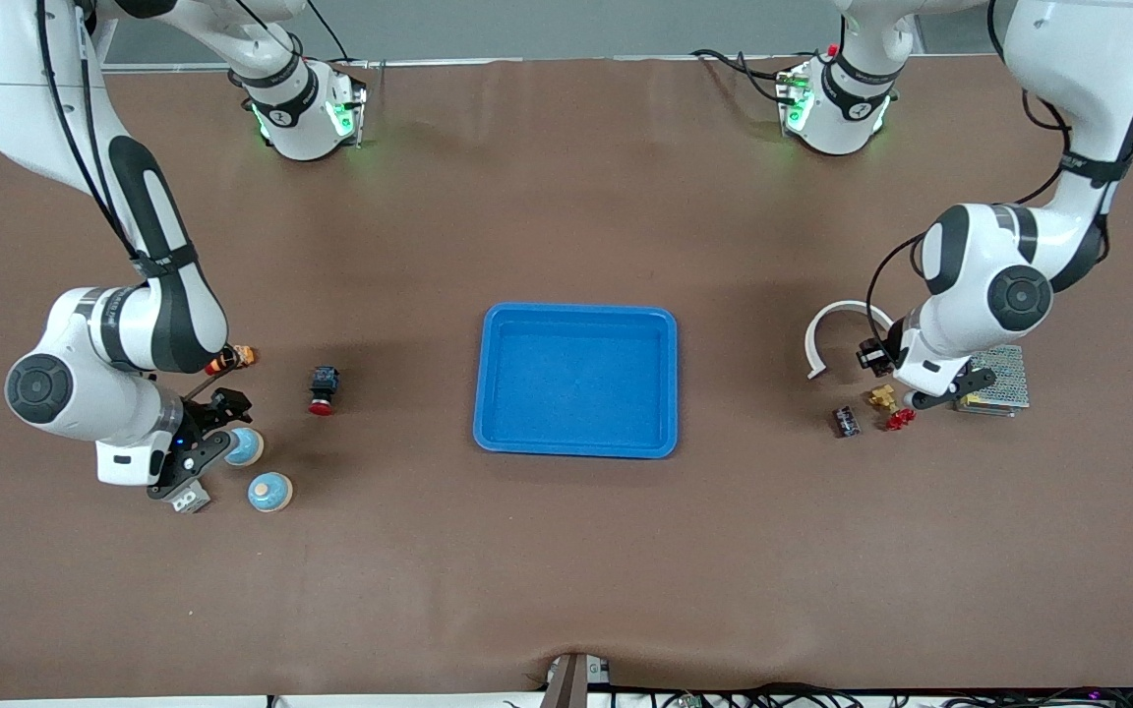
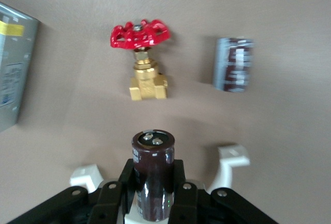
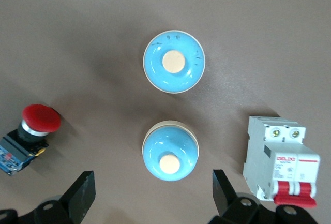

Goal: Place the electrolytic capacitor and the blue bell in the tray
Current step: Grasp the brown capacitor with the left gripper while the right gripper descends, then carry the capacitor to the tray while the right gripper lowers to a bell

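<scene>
Clamping the electrolytic capacitor (image 2: 153, 175), the left tool (image 2: 153, 190) should lift straight, clearing the brass valve (image 2: 146, 58), toward the tray (image 1: 576, 445); right tool (image 3: 153, 193) hangs apart over a blue bell (image 3: 170, 150).

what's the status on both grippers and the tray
Left gripper shut on dark capacitor, beside brass valve. Right gripper open over nearer blue bell. Tray holds nothing.

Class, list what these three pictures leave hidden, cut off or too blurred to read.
- Left wrist view: the lower end of the electrolytic capacitor, covered by the left gripper shut on it.
- Left wrist view: print on the second capacitor on the table, blurred.
- Left wrist view: the grey box, cut by the edge.
- Right wrist view: the right gripper behind its fingertips, cut off; it hovers open over a blue bell.
</scene>
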You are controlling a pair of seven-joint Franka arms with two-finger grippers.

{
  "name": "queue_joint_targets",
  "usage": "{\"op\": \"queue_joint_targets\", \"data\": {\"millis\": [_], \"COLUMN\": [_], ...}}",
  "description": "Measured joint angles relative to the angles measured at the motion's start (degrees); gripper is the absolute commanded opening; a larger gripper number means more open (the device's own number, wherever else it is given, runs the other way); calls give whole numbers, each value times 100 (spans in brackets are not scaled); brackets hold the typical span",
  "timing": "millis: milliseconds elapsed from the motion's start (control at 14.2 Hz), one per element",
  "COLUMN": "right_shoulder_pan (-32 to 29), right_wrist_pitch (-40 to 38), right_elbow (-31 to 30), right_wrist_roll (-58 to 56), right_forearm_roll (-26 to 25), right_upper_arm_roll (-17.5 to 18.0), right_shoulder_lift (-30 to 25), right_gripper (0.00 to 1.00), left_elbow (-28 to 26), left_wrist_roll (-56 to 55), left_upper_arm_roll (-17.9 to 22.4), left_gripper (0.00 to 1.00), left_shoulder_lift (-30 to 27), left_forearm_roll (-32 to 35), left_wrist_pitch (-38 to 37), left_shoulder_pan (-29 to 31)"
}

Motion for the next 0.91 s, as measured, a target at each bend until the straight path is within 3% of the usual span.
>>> {"op": "queue_joint_targets", "data": {"millis": [211, 421, 912], "right_shoulder_pan": [-9, -28, -243], "right_wrist_pitch": [188, 392, 739], "right_elbow": [-27, -28, -34], "right_wrist_roll": [-354, -689, -1442], "right_forearm_roll": [0, 0, 0], "right_upper_arm_roll": [-6, -11, -31], "right_shoulder_lift": [74, 154, 423], "right_gripper": [100, 100, 100], "left_elbow": [623, 918, 1747], "left_wrist_roll": [-997, -1936, -3300], "left_upper_arm_roll": [-701, -1236, -1294], "left_gripper": [0, 0, 0], "left_shoulder_lift": [-184, -140, 574], "left_forearm_roll": [0, 0, 0], "left_wrist_pitch": [-905, -1040, -1040], "left_shoulder_pan": [-62, -255, -1101]}}
